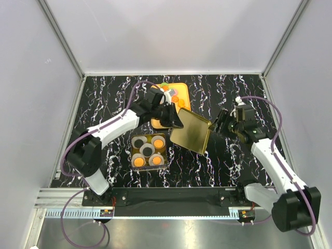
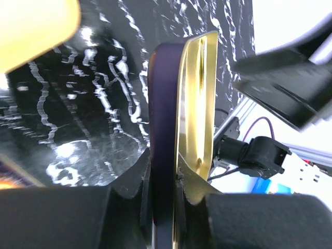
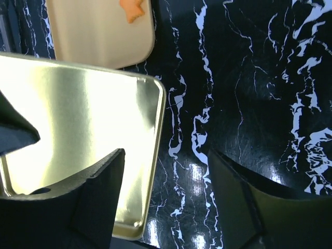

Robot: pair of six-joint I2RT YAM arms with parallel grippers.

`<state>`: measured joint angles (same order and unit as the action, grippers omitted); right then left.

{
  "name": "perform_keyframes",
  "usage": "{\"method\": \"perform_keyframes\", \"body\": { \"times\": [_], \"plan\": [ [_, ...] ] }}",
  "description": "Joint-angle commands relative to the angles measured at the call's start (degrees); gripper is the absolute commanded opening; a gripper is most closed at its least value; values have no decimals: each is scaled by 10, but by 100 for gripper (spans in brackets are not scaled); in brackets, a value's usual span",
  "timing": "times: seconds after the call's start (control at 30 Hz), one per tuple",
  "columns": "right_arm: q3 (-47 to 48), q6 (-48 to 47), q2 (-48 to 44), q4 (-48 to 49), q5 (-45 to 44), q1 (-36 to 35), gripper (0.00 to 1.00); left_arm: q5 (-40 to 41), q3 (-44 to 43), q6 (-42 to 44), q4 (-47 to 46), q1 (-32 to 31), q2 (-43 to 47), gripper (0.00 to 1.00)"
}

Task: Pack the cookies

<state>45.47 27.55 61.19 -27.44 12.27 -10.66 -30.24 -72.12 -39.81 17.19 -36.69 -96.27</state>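
Note:
My left gripper point(image 1: 178, 122) is shut on the edge of the gold tin lid point(image 1: 191, 133) and holds it tilted above the table; the left wrist view shows the lid point(image 2: 196, 104) edge-on between the pads point(image 2: 162, 199). The open tin point(image 1: 149, 150) lies just left of it, holding white paper cups with orange point(image 1: 138, 161) and black point(image 1: 148, 151) cookies. More cookies point(image 1: 175, 98) lie on the orange tray point(image 1: 180, 89) behind. My right gripper point(image 1: 220, 124) is open beside the lid's right edge; in its wrist view the gripper point(image 3: 168, 194) has that lid edge point(image 3: 155, 155) showing between its fingers.
The black marbled table point(image 1: 233, 161) ends at grey walls on three sides. A metal rail point(image 1: 171, 196) runs along the near edge by the arm bases. The tray point(image 3: 98, 36) with one orange cookie point(image 3: 134, 9) shows at the top of the right wrist view.

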Motion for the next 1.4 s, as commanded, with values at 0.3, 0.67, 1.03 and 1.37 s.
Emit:
{"method": "perform_keyframes", "body": {
  "times": [0.3, 0.67, 1.03, 1.37],
  "plan": [
    [157, -61, -1, -85, -360, -368, 81, -30, -54, 60, 97, 72, 53, 0],
    [247, -127, 160, -99, -536, -566, 84, -37, -72, 66, 122, 83, 46, 0],
    [291, -156, 257, -124, -635, -622, 86, -40, -84, 70, 135, 85, 45, 0],
    [317, -195, 350, -123, -707, -628, 75, -42, -74, 69, 139, 85, 59, 0]
  ]
}}
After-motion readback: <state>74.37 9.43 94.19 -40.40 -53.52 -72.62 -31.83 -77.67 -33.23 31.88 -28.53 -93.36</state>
